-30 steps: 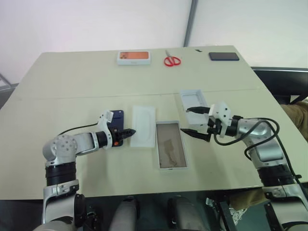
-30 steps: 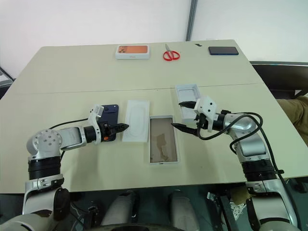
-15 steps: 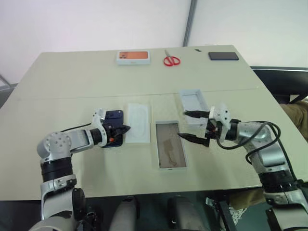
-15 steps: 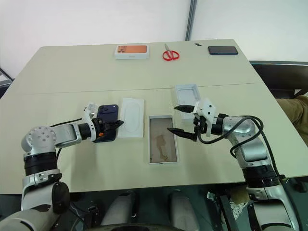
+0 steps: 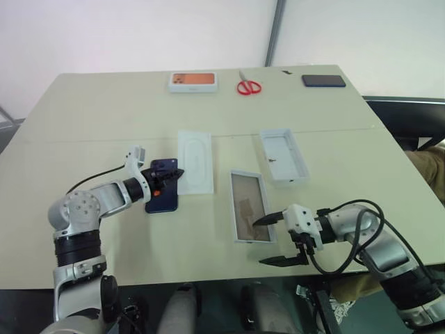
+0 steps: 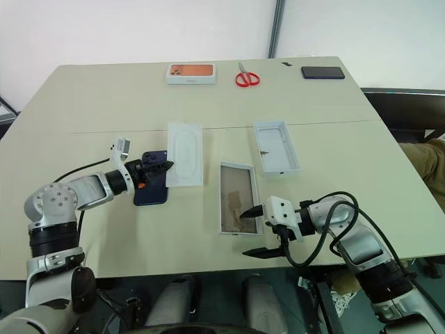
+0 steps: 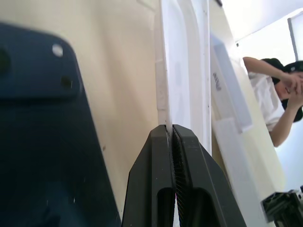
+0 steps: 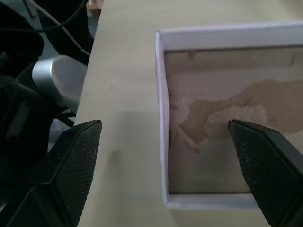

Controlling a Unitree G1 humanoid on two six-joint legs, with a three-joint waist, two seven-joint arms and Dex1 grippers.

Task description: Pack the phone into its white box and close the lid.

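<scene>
The left gripper [image 5: 172, 174], left of centre in the head view, has its fingers pressed together and holds the flat white insert by its left edge, just beside the phone [image 5: 161, 194], which lies flat on the bench [image 5: 104, 111]. The right gripper [image 6: 253, 231], low and right of centre, stands wide open and empty — one finger over the near end of the white box [image 6: 237, 197], the other just short of the bench's front edge. The box lies open in the middle of the frame, its brown inside showing. The lid [image 6: 277, 146] lies up and to the right of it, hollow side up.

The step in hand looks like moving the white insert — the phone is not yet packed. Next, the right gripper would likely close on the near end of the box, while the left still holds the insert.
</scene>
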